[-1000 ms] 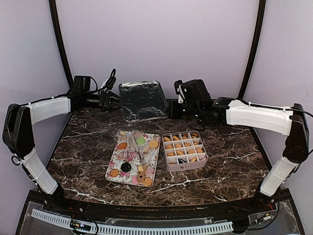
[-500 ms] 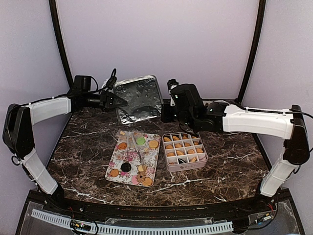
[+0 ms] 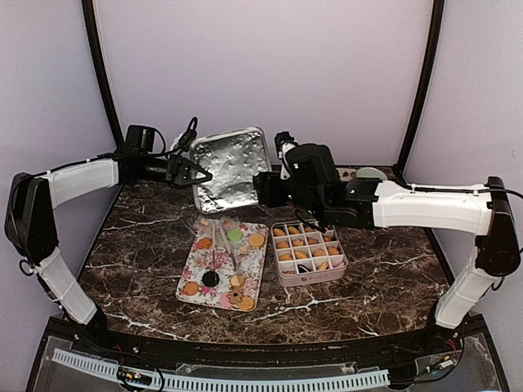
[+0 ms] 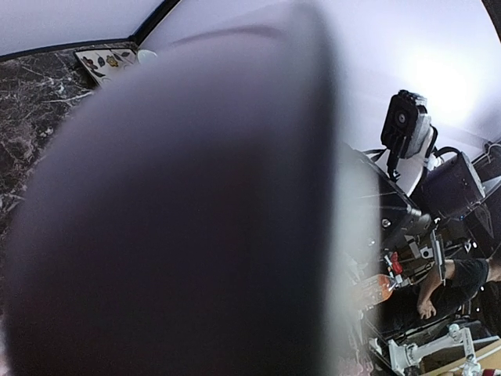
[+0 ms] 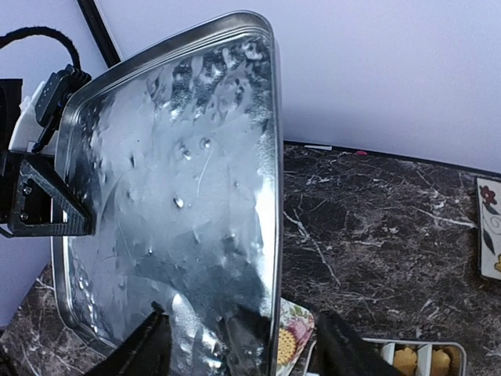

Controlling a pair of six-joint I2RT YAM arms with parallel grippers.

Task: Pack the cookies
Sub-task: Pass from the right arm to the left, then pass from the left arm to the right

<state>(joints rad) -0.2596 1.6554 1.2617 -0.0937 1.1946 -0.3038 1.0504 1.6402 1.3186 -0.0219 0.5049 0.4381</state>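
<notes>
The left gripper point(image 3: 198, 174) has its tips pressed together on the left rim of the one silver lid point(image 3: 233, 163). The lid stands on edge, tilted, at the back of the table point(image 3: 384, 269); we cannot tell whether its lower corner touches the marble. The right gripper point(image 5: 243, 348) is spread, its two fingers point(image 5: 153, 348) either side of the lid's right rim, and we cannot tell if either touches it.

The cookies point(image 3: 297, 242) lie in two places. Most fill the compartments of the one pink tin point(image 3: 315, 276), right of centre; one there is dark, and the cells are too small for a sure count. On the one floral tray point(image 3: 253, 260) just left of the tin we count at least six loose cookies: five orange and one green. One pair of tongs point(image 3: 222, 245) lies along that tray.

Only the overhead view shows both arms, the whole tray and the whole tin. Only the right wrist view shows the lid's dimpled, shiny inner face up close, with a tray corner beneath it and two cookies in a tin corner. The left wrist view is about half a blurred dark mass, between a strip of marble and the room beyond, and we cannot make out its own fingers.
</notes>
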